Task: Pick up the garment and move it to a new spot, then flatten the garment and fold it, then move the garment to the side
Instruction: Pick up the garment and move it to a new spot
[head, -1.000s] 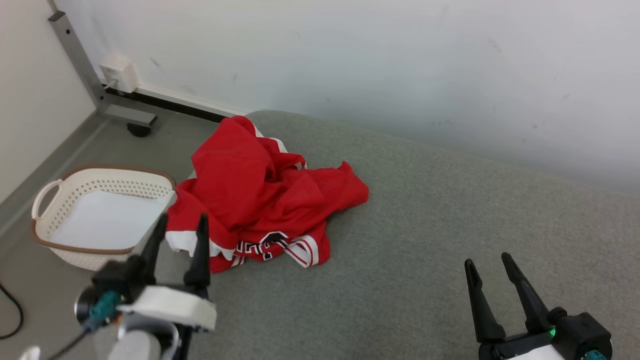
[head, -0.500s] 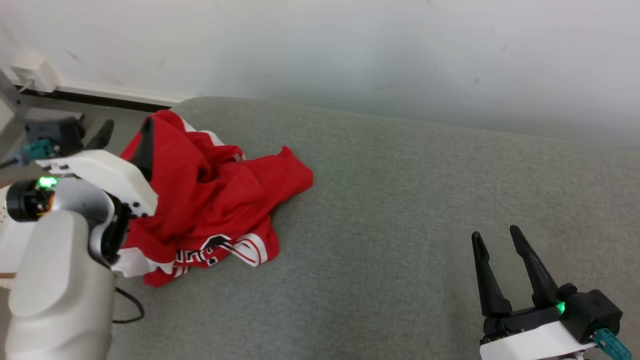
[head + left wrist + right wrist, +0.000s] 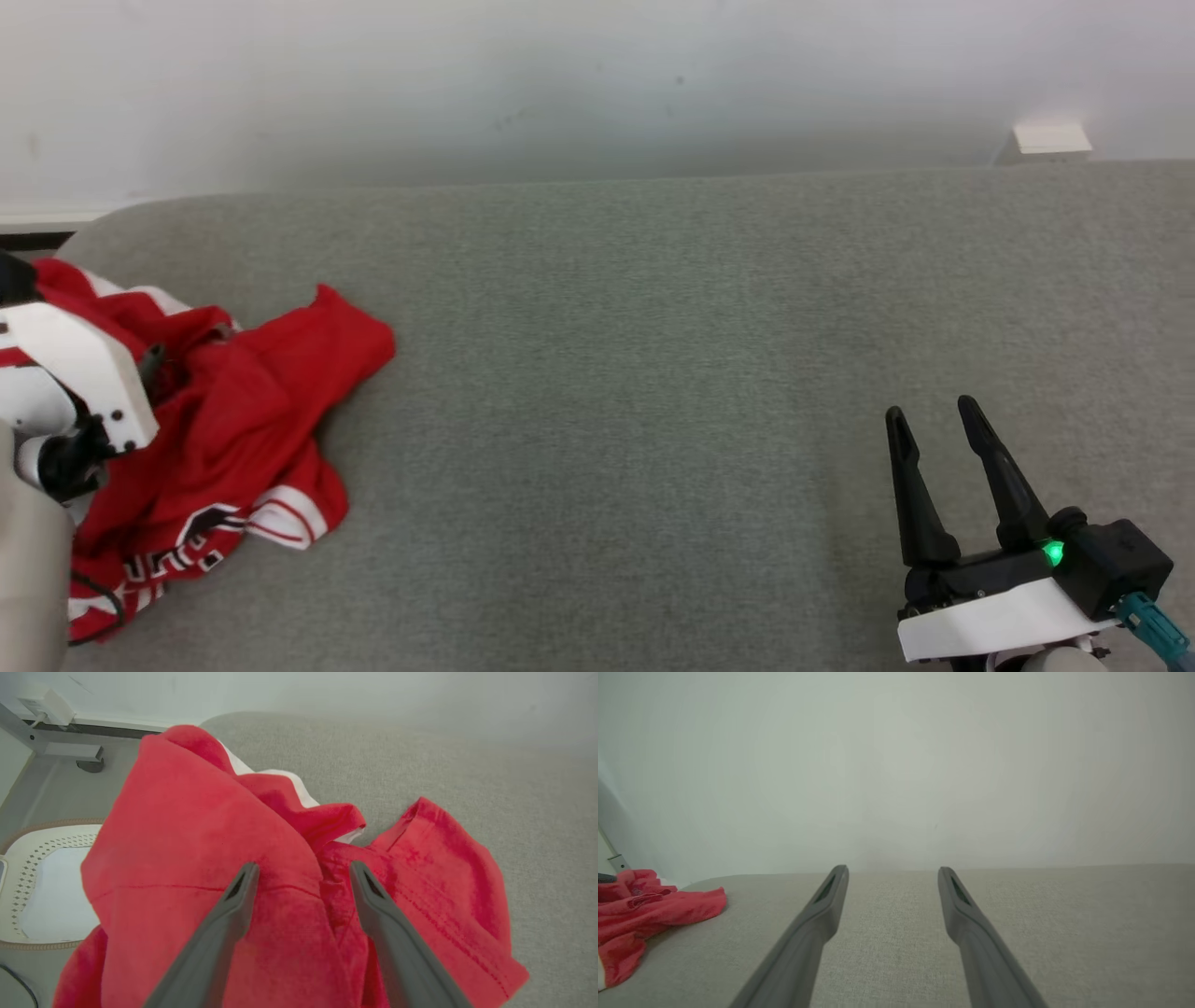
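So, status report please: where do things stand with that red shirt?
Left end effector open over crumpled red garment, no grip. Right end effector open over grey cushion. Basket aside, not blocking.

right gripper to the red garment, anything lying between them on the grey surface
Nothing: the grey cushion between the right gripper and the red garment is bare, as the head view shows.

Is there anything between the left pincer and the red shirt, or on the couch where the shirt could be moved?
Nothing visible does. The open left pincer points straight at the shirt, close over the cloth, with no object between them. Right of the shirt, the couch carries nothing as far as the right pincer.
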Motion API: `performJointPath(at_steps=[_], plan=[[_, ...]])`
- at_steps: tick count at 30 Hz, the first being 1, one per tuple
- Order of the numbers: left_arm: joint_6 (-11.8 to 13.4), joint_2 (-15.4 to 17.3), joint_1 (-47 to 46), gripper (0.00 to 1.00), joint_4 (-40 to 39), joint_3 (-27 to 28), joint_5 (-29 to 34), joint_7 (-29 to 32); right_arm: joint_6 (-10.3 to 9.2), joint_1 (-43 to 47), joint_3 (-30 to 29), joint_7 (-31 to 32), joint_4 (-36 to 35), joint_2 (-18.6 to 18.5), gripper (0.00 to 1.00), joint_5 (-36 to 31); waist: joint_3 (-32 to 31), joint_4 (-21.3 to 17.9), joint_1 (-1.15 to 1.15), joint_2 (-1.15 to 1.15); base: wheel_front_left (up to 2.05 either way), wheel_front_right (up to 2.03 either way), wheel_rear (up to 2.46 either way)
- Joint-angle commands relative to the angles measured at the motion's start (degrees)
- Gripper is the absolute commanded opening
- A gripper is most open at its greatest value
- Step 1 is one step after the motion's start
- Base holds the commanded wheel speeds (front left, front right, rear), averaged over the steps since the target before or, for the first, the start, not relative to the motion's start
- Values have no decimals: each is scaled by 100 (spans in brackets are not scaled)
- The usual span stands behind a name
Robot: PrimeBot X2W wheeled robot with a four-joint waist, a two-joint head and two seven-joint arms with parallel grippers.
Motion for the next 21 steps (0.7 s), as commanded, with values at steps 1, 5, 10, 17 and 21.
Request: performJointPath(at_steps=[1, 5, 10, 17, 21], plan=[[-18, 103, 55, 100, 190, 7, -26, 82, 2, 28, -20, 3, 0, -9, 100, 68, 67, -330, -1, 0, 0, 0, 0], [-10, 196, 179, 100, 662, -53, -17, 303, 2, 58, -6, 3, 19, -9, 100, 77, 17, -468, -1, 0, 0, 0, 0], [48, 234, 215, 100, 1057, -133, 14, 391, 2, 49, 36, 3, 56, -9, 100, 95, -48, -527, -1, 0, 0, 0, 0], [28, 276, 155, 0, 1298, -241, 39, 215, 2, 111, 21, 3, 116, -11, 100, 98, -211, -486, -1, 0, 0, 0, 0], [15, 222, 84, 0, 1320, -328, 60, 1, 2, 156, 22, 4, 135, -11, 100, 102, -361, -412, -1, 0, 0, 0, 0]])
